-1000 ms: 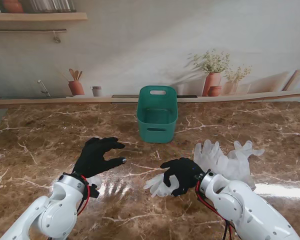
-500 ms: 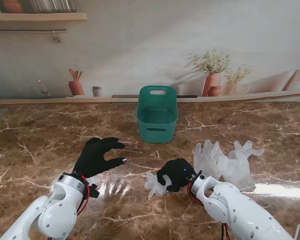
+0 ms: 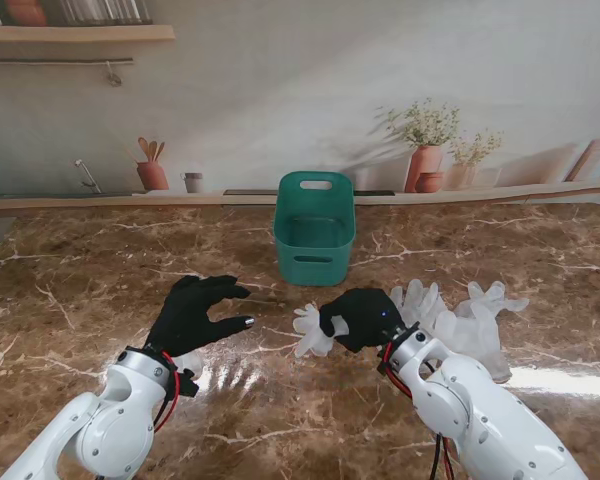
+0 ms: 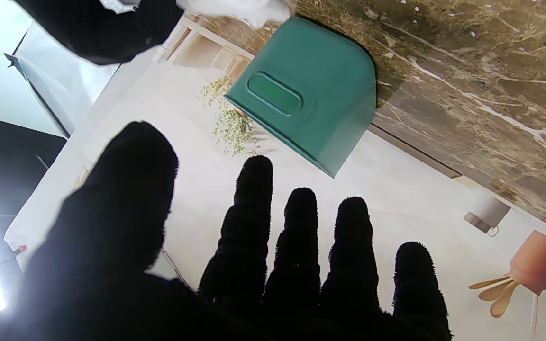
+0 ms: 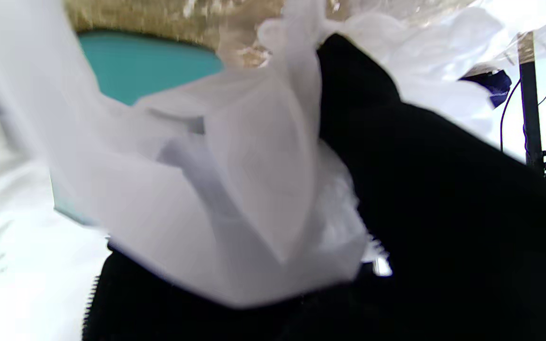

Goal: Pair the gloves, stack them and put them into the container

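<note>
On the counter point(image 3: 70, 300), the container point(image 3: 314, 228) stands open. Just nearer you and to its right lies the glove pile point(image 3: 460, 318). Your right hand point(image 3: 360, 318) grips one glove point(image 3: 310, 330) bunched near the container front; crumpled, it may pair badly or slip. Your left hand point(image 3: 195, 312) hovers spread, holding nothing.

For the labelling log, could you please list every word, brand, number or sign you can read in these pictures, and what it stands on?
None can be read.
The green container shows plain walls and a handle slot, with no print.
The white glove in the right hand and the gloves lying on the table bear no marks.
The left hand and the backdrop show none either.
</note>
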Robot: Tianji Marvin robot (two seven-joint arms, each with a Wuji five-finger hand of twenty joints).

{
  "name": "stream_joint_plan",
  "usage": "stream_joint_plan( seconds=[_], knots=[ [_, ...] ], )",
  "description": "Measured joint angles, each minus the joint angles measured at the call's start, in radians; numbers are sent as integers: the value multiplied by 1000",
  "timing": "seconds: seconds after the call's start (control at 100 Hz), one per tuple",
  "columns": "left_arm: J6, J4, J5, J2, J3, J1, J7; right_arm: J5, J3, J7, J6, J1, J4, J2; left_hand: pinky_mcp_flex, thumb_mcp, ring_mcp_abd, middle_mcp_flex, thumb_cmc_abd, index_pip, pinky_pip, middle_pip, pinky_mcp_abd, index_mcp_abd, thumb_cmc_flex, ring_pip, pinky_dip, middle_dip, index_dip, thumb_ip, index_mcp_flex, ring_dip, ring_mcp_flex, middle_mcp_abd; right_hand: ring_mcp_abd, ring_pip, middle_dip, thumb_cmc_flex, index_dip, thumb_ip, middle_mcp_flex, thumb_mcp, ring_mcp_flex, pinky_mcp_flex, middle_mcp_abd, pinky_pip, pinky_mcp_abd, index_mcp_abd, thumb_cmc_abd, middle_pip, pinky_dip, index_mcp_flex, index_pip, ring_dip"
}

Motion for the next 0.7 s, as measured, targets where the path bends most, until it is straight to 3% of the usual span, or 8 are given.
stream_joint_plan(
  seconds=[0.29,0.7],
  knots=[
    [7,0,-3,0,0,0,-4,-49,18,50,94,66,-77,0,0,0,0,0,0,0,0,0,0,0,0,0,0,0,0,0,0,0,0,0,0,2,0,0,-10,1,7,0,1,9,0,10,0,0,0,0,0,0,1,2],
    [12,-8,-2,0,-9,9,-6,-42,-30,83,154,264,-56,-6,0,0,0,0,0,-11,-12,0,0,0,0,0,1,0,0,1,0,0,0,0,-1,4,0,0,-24,11,8,1,9,21,0,14,0,0,11,0,0,0,1,2]
  ],
)
